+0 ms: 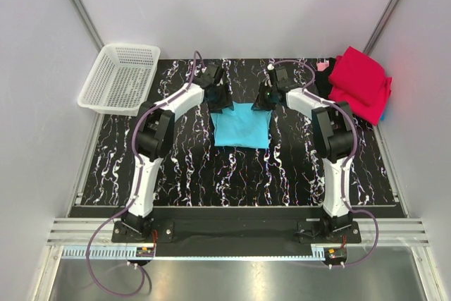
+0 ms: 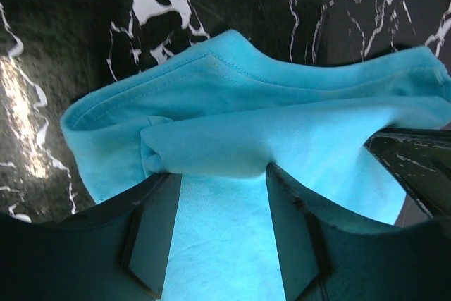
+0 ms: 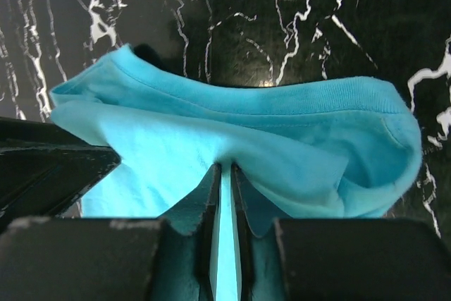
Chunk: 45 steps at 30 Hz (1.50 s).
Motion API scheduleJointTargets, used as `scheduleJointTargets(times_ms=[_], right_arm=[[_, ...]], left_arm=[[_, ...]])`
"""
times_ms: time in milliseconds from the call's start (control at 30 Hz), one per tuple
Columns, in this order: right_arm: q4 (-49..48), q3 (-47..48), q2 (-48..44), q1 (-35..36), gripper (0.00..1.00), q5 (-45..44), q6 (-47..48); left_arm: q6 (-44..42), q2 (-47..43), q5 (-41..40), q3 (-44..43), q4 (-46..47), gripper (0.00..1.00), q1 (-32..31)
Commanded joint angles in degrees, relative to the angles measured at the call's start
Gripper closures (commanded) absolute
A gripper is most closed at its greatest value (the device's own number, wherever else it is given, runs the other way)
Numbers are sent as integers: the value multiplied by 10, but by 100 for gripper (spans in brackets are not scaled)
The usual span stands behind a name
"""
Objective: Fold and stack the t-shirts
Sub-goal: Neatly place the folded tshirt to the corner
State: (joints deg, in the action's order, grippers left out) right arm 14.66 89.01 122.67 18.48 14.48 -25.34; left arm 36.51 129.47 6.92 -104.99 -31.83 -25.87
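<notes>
A turquoise t-shirt (image 1: 242, 126) lies folded at the middle of the black marbled table. My left gripper (image 1: 222, 101) is at the shirt's far left corner. In the left wrist view the gripper (image 2: 220, 174) is open, jaws wide apart, with the turquoise cloth (image 2: 282, 125) bunched at the fingertips and lying between them. My right gripper (image 1: 262, 101) is at the far right corner. In the right wrist view the gripper (image 3: 225, 167) is shut on a pinched fold of the turquoise shirt (image 3: 282, 132). A crimson red t-shirt (image 1: 361, 79) tops a pile at the back right.
A white mesh basket (image 1: 120, 79) stands at the back left corner. Under the red shirt, black, pink (image 1: 323, 65) and blue (image 1: 384, 113) cloth edges show. Grey walls close in the table on three sides.
</notes>
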Motion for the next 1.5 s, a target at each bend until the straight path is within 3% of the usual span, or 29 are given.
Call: scheduleJointTargets(times_ms=[0, 233, 467, 733, 900, 1167, 1467], right_arm=[[4, 38, 24, 2, 83, -7, 8], [35, 72, 52, 0, 82, -30, -5], [102, 76, 42, -19, 82, -130, -55], [125, 73, 33, -27, 83, -142, -52], [120, 71, 0, -27, 82, -94, -25], [93, 22, -100, -27, 80, -30, -15], [84, -95, -165, -13, 77, 11, -31]], left_arm=[[7, 23, -38, -47, -6, 43, 11], [38, 55, -38, -77, -44, 43, 29], [103, 53, -67, -62, -102, 43, 57], [93, 43, -51, -64, -108, 44, 68], [80, -10, -43, -33, -90, 46, 67], [54, -169, -17, 89, -46, 46, 44], [62, -207, 42, 158, -43, 45, -7]])
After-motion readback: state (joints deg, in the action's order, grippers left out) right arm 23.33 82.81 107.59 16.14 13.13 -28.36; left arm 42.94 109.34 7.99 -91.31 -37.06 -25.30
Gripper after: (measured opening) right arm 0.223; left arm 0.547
